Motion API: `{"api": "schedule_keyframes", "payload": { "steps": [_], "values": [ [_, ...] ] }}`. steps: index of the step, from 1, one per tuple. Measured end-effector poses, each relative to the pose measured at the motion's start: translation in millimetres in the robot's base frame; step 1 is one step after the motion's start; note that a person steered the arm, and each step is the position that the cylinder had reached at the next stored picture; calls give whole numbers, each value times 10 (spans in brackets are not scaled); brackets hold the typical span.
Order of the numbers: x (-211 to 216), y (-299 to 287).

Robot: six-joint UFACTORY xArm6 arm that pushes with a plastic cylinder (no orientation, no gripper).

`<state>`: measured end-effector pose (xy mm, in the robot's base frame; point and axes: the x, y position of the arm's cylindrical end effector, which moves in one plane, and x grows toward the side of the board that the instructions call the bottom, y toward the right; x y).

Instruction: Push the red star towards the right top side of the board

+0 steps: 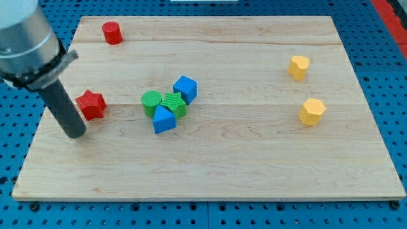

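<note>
The red star (91, 104) lies on the wooden board (254, 159) near its left edge, about mid-height. My tip (75, 134) rests on the board just below and to the left of the star, close to it; I cannot tell if they touch. The dark rod rises from there towards the view's top left.
A red cylinder (112, 32) stands at the top left. A cluster sits left of centre: a green cylinder (151, 102), a green block (173, 104), a blue cube (185, 89) and a blue triangular block (163, 119). Two yellow blocks (298, 67) (312, 112) are at the right.
</note>
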<state>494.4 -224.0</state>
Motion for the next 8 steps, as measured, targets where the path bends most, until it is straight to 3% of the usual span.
{"api": "schedule_keyframes", "payload": {
  "steps": [2, 3, 4, 5, 7, 8],
  "values": [
    [-437, 600],
    [-920, 238],
    [-897, 317],
    [-1226, -76],
    [-1985, 351],
    [-2114, 959]
  ]
}}
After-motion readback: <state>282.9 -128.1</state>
